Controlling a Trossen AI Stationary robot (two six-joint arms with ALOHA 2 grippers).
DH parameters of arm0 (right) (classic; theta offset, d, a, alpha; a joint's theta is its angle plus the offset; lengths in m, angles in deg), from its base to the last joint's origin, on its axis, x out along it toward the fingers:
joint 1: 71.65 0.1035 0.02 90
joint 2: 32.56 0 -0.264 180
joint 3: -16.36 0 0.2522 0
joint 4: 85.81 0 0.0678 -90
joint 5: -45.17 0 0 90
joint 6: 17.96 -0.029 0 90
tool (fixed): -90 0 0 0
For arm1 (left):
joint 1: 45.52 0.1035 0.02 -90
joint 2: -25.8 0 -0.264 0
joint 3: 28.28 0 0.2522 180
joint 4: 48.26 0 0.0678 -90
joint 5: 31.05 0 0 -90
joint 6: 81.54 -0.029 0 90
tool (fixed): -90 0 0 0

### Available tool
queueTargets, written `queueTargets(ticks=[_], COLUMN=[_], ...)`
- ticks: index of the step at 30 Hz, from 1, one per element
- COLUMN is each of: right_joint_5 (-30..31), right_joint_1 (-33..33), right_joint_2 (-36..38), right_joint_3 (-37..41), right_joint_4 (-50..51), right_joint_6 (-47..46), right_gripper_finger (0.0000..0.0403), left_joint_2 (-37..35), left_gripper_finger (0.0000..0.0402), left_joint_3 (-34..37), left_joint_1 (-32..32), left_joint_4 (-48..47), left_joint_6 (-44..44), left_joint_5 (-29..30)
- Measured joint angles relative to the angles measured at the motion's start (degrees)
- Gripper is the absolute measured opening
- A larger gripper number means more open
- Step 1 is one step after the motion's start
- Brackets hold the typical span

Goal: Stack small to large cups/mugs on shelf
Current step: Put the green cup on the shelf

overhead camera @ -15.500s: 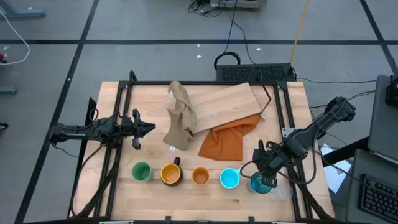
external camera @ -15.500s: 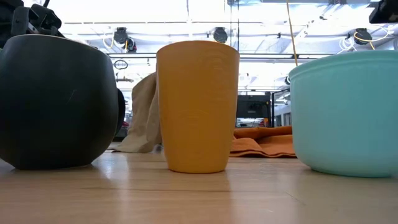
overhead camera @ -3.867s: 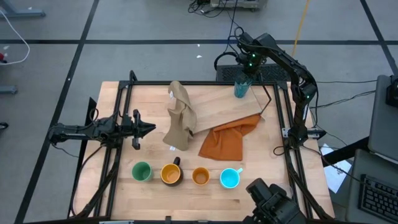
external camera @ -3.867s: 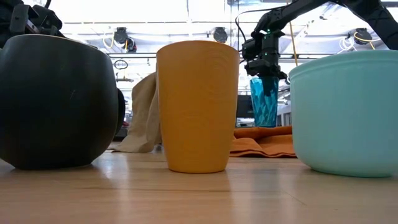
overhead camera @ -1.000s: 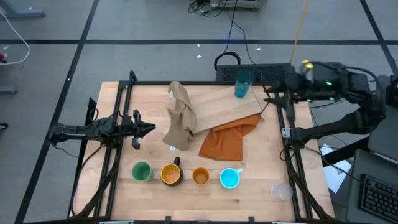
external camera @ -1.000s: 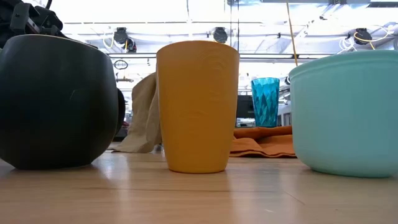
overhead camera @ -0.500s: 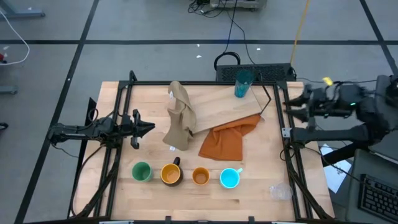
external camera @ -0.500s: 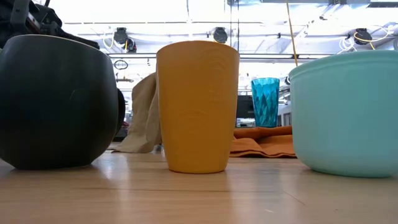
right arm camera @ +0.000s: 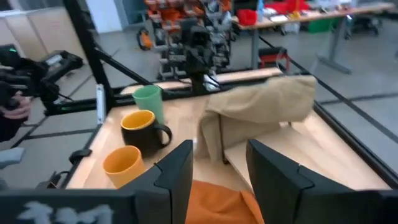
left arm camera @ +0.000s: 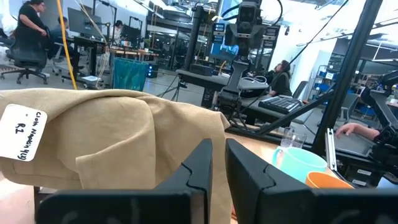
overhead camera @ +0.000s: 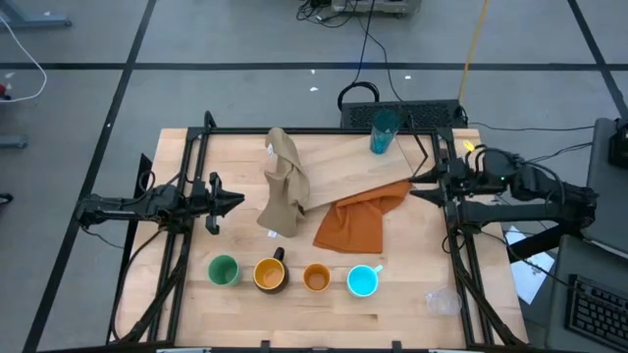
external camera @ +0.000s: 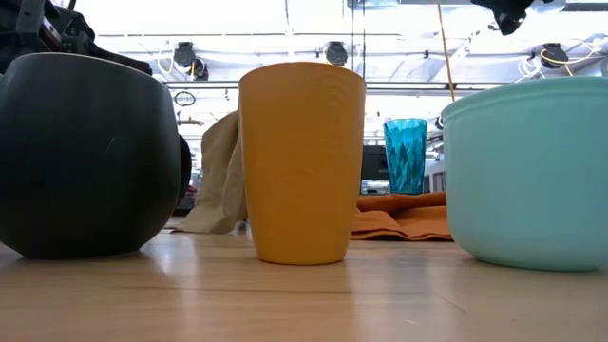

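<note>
Nearest the front edge, four cups (overhead camera: 291, 276) are lined up on the tabletop (overhead camera: 235, 312); the glass (overhead camera: 441, 302) lies apart. Farther back, right fingers (overhead camera: 416, 188) are spread empty. The tumbler (overhead camera: 383, 131) is set on the shelf (overhead camera: 348, 162); another cup must be fetched.

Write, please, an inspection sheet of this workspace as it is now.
Surface: wooden table.
Job's things: teal tumbler upright on the shelf; green cup, yellow mug, orange cup, cyan mug in a row; clear glass near the right edge.
Clutter: tan cloth, orange cloth.
Pincers: left pincer nearly shut, empty; right pincer open, empty.
Cables: black cables on floor.
Surroundings: people at desks.
</note>
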Motion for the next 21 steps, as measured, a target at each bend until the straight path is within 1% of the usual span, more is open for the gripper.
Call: queueTargets(ticks=[6,13,15,17,21], right_joint_5=[0.0,0.3,0.8,2.9,3.6], right_joint_1=[6.0,14.0,15.5,16.6,18.2], right_joint_2=[0.0,0.0,0.0,-0.1,-0.3], right_joint_3=[4.0,13.0,15.0,16.2,16.5], right_joint_4=[-9.3,-24.9,-27.5,-29.6,-30.2], right_joint_6=[1.6,4.0,3.9,4.1,4.7], right_gripper_finger=[0.0141,0.0141,0.0141,0.0141,0.0141], left_joint_2=[0.0,0.0,0.0,0.0,0.0], left_gripper_finger=[0.0047,0.0047,0.0047,0.0047,0.0047], left_joint_3=[0.0,0.0,0.0,0.0,0.0], left_joint_1=[0.0,0.0,0.0,0.0,0.0], left_joint_4=[-0.1,-0.1,-0.1,0.0,0.4], left_joint_6=[0.0,0.0,-0.1,-0.1,-0.1], left_joint_5=[0.0,0.0,-0.1,-0.1,-0.1])
